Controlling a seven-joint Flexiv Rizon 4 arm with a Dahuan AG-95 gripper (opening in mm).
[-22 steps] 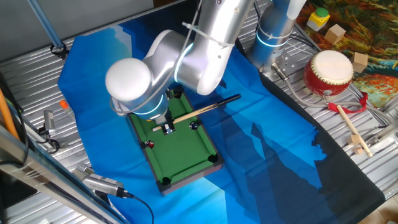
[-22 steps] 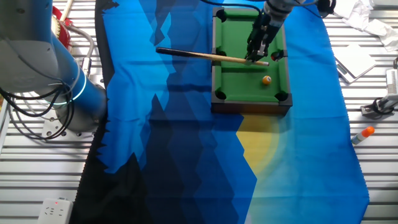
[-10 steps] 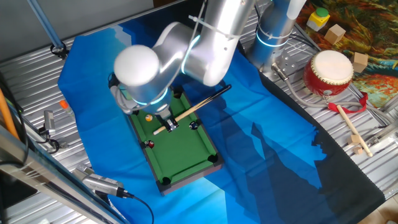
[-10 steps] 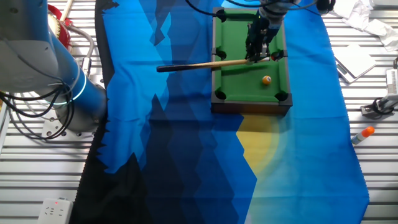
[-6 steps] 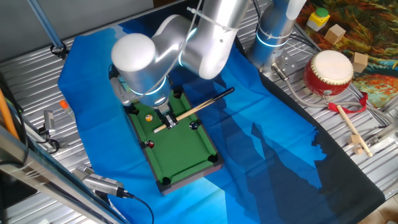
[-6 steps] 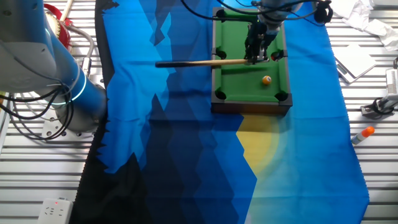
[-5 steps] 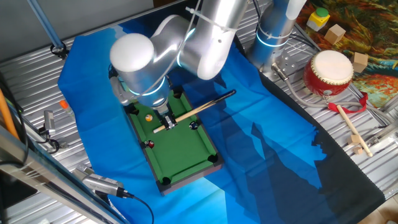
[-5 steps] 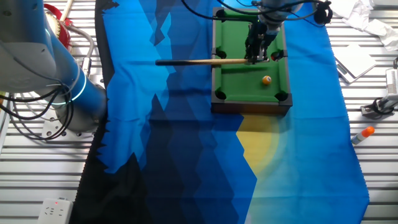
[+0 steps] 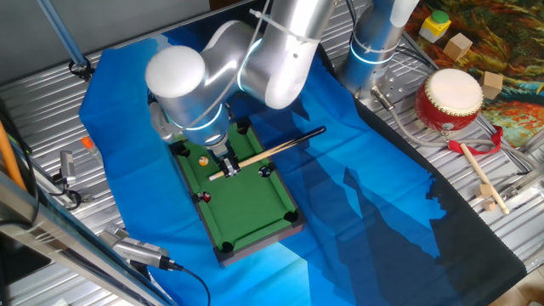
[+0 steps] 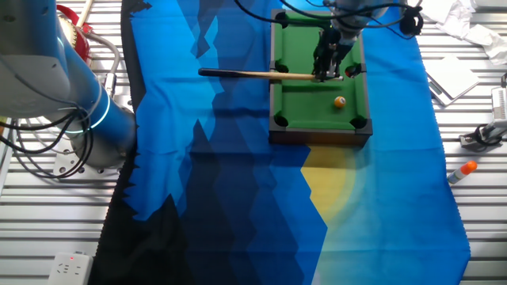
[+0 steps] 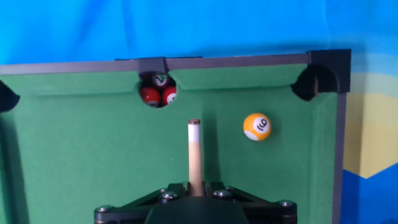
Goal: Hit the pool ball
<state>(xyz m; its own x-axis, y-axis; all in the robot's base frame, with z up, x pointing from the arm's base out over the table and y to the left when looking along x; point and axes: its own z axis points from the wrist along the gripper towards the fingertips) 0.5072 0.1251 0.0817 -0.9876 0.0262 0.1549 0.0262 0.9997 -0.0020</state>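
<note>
The pool ball (image 11: 257, 126) is orange-yellow with a pale spot and lies on the green felt near a corner pocket. It also shows in one fixed view (image 9: 203, 160) and in the other fixed view (image 10: 340, 101). My gripper (image 11: 195, 186) is shut on the wooden cue stick (image 11: 194, 155), whose tip points at the far rail. The ball lies to the right of the tip, apart from it. The gripper (image 9: 228, 167) hangs over the mini pool table (image 9: 255, 246), and the cue stick (image 9: 272, 151) reaches out over the blue cloth. Gripper (image 10: 323, 75) and cue stick (image 10: 245, 74) also show from the other side.
Two red balls (image 11: 155, 94) sit in the side pocket ahead of the tip. A red ball (image 9: 204, 196) lies by the table's left rail. A red drum (image 9: 449, 98), a mallet (image 9: 480, 174) and wooden blocks (image 9: 459, 47) lie at the right. The arm's base (image 10: 79, 103) stands at the left.
The cue has swung with my gripper: its butt end moved toward the far side, so the stick lies nearly square across the table. The pool ball has not moved.
</note>
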